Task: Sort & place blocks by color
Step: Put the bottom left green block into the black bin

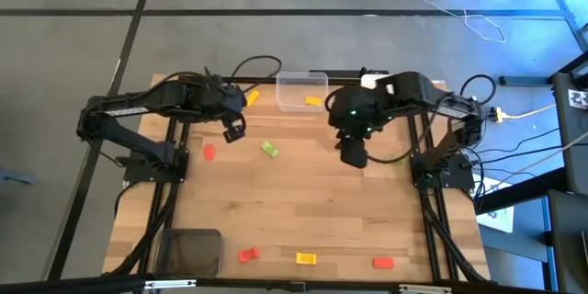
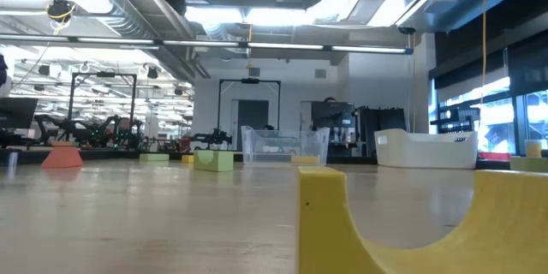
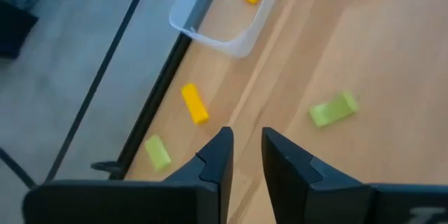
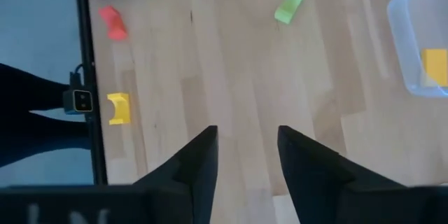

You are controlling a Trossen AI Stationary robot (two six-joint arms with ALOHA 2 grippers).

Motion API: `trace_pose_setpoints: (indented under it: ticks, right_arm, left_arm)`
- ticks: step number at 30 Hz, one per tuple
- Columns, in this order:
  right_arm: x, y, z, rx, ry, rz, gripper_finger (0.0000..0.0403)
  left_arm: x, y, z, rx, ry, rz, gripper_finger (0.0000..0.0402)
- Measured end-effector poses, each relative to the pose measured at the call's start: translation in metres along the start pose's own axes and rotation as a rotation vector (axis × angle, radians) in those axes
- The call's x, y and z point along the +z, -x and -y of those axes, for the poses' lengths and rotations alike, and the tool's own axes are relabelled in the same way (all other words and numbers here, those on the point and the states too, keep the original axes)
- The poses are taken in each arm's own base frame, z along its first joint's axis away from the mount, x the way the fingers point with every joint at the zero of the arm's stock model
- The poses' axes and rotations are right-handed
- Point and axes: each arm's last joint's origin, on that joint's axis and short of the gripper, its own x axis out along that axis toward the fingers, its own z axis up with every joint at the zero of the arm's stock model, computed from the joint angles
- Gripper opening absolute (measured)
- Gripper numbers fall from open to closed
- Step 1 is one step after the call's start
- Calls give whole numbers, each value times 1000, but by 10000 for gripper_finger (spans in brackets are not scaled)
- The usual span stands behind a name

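Observation:
Small blocks lie flat on the wooden table. One yellow block lies inside the clear bin at the far edge, and another yellow block lies just left of the bin. A green block and a red block lie mid-table. Two red blocks and a yellow block lie along the near edge. My left gripper hovers open, empty, above the table near the red block. My right gripper hovers open, empty, right of the green block.
A dark grey container stands at the near left corner. A white container stands at the far edge, mostly hidden under my right arm in the high view. Another green block lies near the table's far left edge. Bare wood lies mid-table.

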Motion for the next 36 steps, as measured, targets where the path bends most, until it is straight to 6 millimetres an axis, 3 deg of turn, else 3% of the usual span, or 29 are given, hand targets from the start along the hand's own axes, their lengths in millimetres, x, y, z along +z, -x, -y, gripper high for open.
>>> trace_pose_setpoints:
  ticks: [3, 8, 14, 18, 24, 31, 36]
  right_arm:
    - [-6, 12, 0, 8, 32, 30, 144]
    - [-22, 42, 4, -14, 81, 112, 143]
    - [-77, 53, 19, -84, 36, 65, 143]
    - [-108, 44, 28, -115, -42, 28, 143]
    - [-135, 16, 37, -135, -85, -7, 143]
    - [-149, -18, 43, -176, -136, -123, 143]
    - [-154, -38, 46, -198, -214, -163, 143]
  left_arm:
    - [3, -12, 9, -58, 2, -52, 75]
    - [4, -24, 24, -308, 111, -174, 72]
    - [5, -26, 28, -383, 145, -204, 71]
    - [5, -27, 28, -379, 186, -210, 71]
    - [6, -28, 29, -365, 142, -189, 71]
    - [8, -27, 35, -404, 152, -188, 71]
    - [7, -24, 40, -428, 41, -166, 71]
